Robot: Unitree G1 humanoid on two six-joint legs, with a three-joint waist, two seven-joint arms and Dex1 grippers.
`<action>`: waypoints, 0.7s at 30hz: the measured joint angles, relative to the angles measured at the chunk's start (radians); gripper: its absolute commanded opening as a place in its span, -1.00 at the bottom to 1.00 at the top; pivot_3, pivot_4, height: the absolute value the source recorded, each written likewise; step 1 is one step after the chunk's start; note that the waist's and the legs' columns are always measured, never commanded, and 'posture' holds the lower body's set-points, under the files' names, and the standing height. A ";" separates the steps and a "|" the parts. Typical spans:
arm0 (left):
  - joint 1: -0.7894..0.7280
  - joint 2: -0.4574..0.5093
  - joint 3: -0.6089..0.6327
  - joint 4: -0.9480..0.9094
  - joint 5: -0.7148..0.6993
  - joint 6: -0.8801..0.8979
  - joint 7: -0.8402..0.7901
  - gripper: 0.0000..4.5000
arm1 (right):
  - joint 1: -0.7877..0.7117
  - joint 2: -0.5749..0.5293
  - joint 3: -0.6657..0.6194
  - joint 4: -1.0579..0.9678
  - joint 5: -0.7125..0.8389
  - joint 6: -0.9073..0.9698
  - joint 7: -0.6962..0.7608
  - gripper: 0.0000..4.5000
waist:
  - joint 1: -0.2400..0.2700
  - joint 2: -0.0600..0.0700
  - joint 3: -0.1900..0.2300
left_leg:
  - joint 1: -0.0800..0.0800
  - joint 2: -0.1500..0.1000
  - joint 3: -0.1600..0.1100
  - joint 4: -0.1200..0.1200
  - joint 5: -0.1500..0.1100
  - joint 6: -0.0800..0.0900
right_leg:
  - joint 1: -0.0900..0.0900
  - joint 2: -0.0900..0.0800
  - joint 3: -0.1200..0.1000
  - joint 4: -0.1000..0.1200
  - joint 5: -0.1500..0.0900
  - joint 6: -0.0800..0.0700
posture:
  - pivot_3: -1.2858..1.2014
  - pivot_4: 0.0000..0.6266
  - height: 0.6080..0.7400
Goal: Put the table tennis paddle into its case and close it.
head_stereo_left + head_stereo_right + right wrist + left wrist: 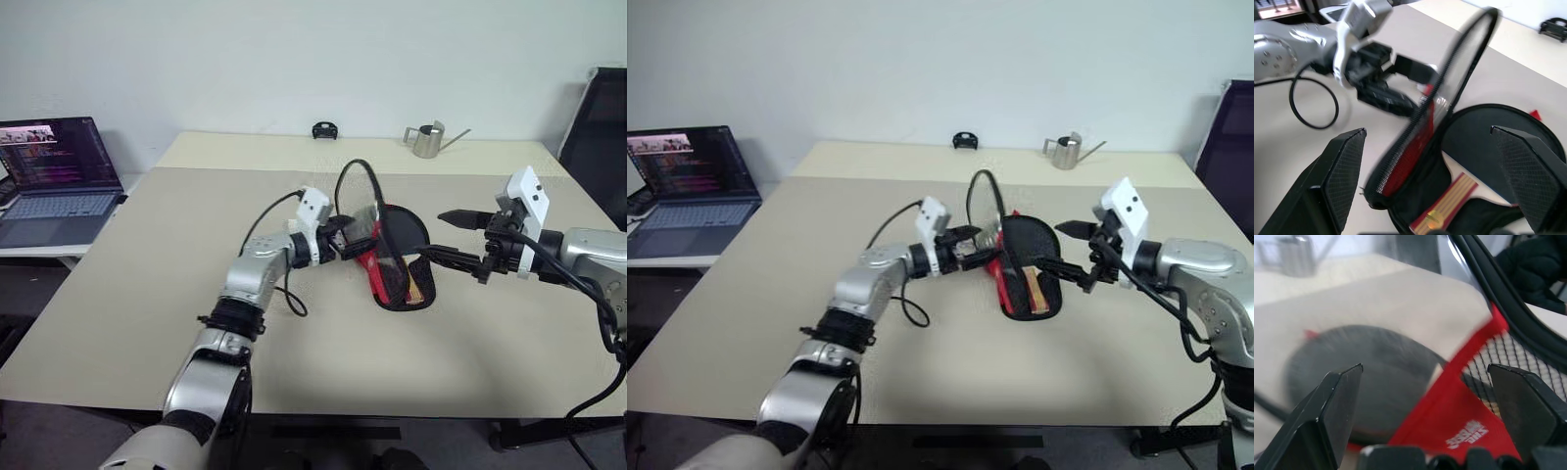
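The case (394,227) lies unzipped at the middle of the table, its mesh-and-red lid flap (1422,127) standing up on edge. Inside the case lies the table tennis paddle (1484,144), black face toward the far side, wooden handle (1447,201) toward the near end. My left gripper (359,245) is open at the flap's left side, and the red panel (1459,406) lies between its fingers in the left wrist view. My right gripper (457,239) hovers open just right of the case, pointing at it, with nothing between its fingers.
A laptop (54,181) sits on a side table at the far left. A metal watering can (428,140) and a small black object (325,129) stand at the table's far edge. A black chair (600,137) is at the far right.
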 measured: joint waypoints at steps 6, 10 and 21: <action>-0.107 -0.060 -0.009 0.264 0.058 -0.136 0.016 0.99 | 0.016 -0.001 -0.010 -0.002 0.000 0.000 -0.027 0.98 | 0.003 -0.001 0.000 | 0.000 0.000 0.000 0.000 0.000 0.000 | 0.000 0.000 0.000 0.000 0.000 0.000 | 0.03 -0.52 1.00; -0.142 -0.086 0.014 0.308 0.061 -0.184 0.009 0.99 | 0.020 -0.001 -0.010 -0.002 -0.001 0.000 -0.049 0.98 | 0.002 -0.001 0.000 | 0.000 0.000 0.000 0.000 0.000 0.000 | 0.000 0.000 0.000 0.000 0.000 0.000 | 0.03 -0.52 1.00; 0.084 0.169 0.069 -0.178 -0.089 0.052 -0.232 0.99 | 0.041 0.066 0.035 0.150 -0.084 -0.020 -0.136 0.98 | -0.019 0.000 0.000 | 0.001 0.001 0.000 0.000 0.000 -0.001 | 0.000 0.000 0.001 0.001 0.000 0.000 | 0.03 -0.52 1.00</action>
